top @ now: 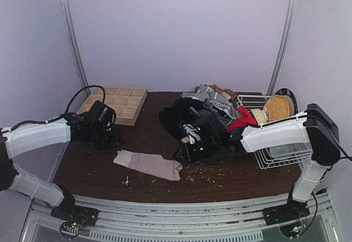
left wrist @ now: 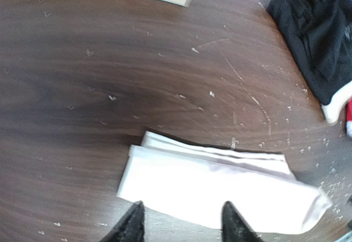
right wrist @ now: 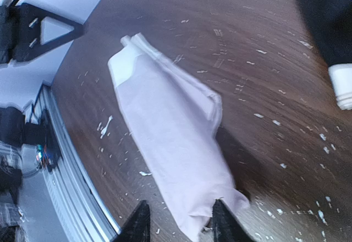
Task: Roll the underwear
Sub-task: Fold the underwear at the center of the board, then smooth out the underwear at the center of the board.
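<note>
A pale pink-beige underwear [top: 148, 165] lies folded into a long strip on the dark table, near the front. In the left wrist view it [left wrist: 220, 190] lies just ahead of my left gripper [left wrist: 181, 226], which is open, its tips over the strip's near edge. In the right wrist view the strip [right wrist: 170, 126] runs away from my right gripper [right wrist: 179, 225], which is open with the strip's end between its tips, close to the right fingertip [right wrist: 223, 223]. A pile of black, grey-striped and red underwear [top: 206, 113] lies behind the right gripper [top: 190, 151]. The left gripper [top: 104, 135] is at the strip's left end.
A wooden grid tray [top: 118, 103] stands at the back left. A white wire basket [top: 280, 143] with a tan thing in it stands at the right. Pale crumbs litter the table [top: 220, 184]. Black cloth [left wrist: 319, 38] lies at the left wrist view's right edge.
</note>
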`<state>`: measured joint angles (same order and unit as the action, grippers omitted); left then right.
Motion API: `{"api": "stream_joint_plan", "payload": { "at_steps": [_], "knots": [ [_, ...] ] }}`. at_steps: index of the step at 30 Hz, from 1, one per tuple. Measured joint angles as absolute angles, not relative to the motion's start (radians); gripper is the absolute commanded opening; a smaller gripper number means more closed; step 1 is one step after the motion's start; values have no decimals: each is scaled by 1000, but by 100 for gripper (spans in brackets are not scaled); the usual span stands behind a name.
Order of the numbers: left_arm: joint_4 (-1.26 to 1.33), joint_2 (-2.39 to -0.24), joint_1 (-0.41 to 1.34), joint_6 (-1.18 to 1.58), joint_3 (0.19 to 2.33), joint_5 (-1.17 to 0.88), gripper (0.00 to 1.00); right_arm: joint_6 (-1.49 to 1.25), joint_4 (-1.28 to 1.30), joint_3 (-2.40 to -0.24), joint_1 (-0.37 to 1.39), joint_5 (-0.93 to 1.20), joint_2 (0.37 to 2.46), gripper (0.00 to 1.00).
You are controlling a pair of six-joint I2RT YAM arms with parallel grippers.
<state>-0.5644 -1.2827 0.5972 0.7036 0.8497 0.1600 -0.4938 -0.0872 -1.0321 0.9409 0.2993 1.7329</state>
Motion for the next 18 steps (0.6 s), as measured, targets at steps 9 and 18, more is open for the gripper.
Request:
{"api": "stream_joint_plan", "payload": {
  "at_steps": [9, 18],
  "knots": [
    [-453, -1469, 601, 660, 854, 93, 0, -477, -59, -1119, 1027, 291, 1842, 6],
    [-341, -1584, 554, 663, 804, 69, 0, -467, 8, -1057, 1028, 173, 1855, 6]
  ]
}}
